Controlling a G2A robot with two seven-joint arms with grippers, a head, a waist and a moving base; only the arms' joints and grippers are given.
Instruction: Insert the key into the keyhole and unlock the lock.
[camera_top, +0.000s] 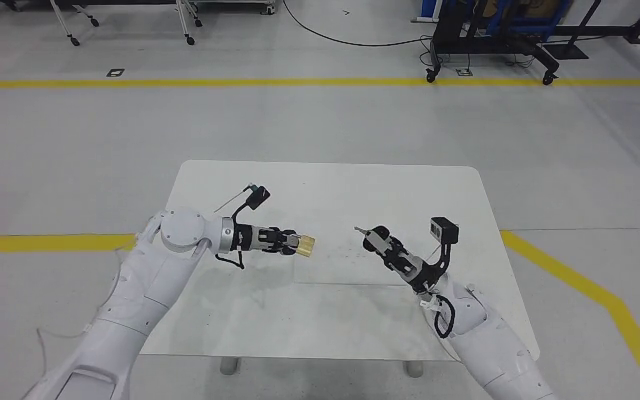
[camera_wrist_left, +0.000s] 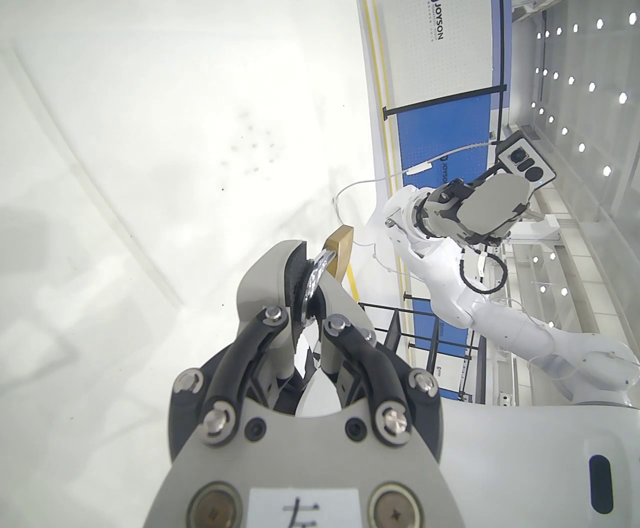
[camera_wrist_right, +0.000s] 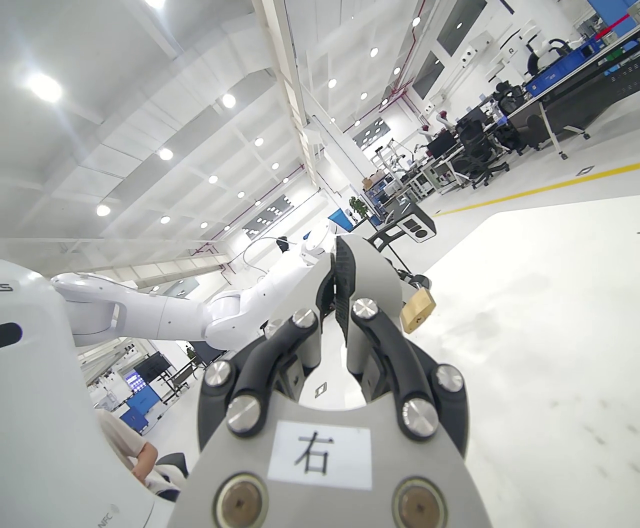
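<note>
**Holding lock and key apart above the table**

Above the middle of the table (camera_top: 330, 190), a brass lock (camera_top: 308, 244) is held by the left gripper (camera_top: 296, 243) and a small key (camera_top: 358, 230) by the right gripper (camera_top: 372, 237). Both things are held clear of the tabletop. The lock is placed over the table's left half and the key over its right half. In the top view a plain gap is seen between them, and the key's tip is pointed toward the lock.

From the left wrist the hold on the lock is made clear. The silver shackle (camera_wrist_left: 316, 272) is pinched between the ribbed pads (camera_wrist_left: 296, 272), and the brass body is seen sticking out past the fingertips over the table.

From the right wrist the right gripper's fingers (camera_wrist_right: 372, 280) are seen pressed together around the key. Beyond them the lock is shown hanging tilted over the table, its broad brass face turned to the camera. Whether the keyhole is on that face cannot be told.

A white label (camera_wrist_left: 304, 507) printed with a single black character is fixed to the left gripper's housing, and a like one is fixed to the right gripper's. A blue wall panel (camera_wrist_left: 440, 125) bearing small print is seen beyond the table's edge.
</note>
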